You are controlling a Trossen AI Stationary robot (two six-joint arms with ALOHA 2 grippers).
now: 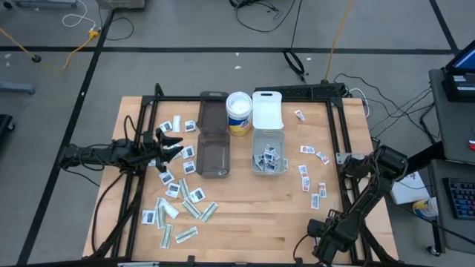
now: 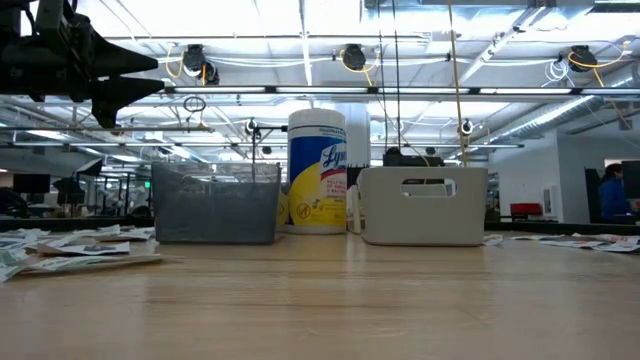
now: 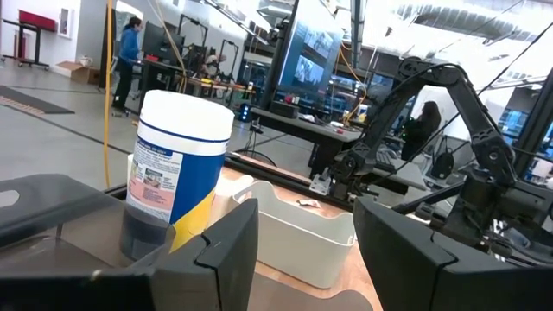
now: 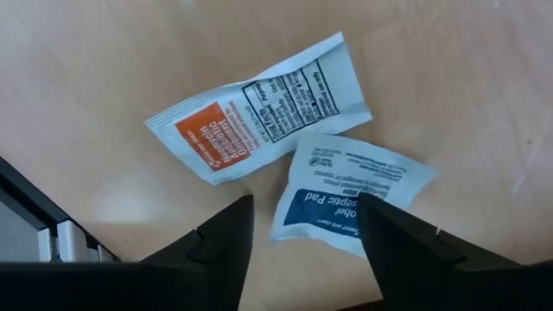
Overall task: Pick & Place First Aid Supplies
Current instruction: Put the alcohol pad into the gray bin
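Progress: a few small flat first aid packets (image 1: 268, 161) lie in the clear rectangular plastic bin (image 1: 268, 136); the smoky bin (image 1: 212, 159) looks empty. Most packets remain loose on the wooden table (image 1: 252, 215), clustered left (image 1: 178, 204) and scattered right (image 1: 312, 178).

Left hand (image 1: 177, 145): spread, empty, above the left cluster.

Right hand (image 4: 302, 226): spread, holding nothing, just over a blue-print packet (image 4: 354, 194) and an orange-label packet (image 4: 259, 108), overlapping at one corner, both flat, long axes skewed to each other.
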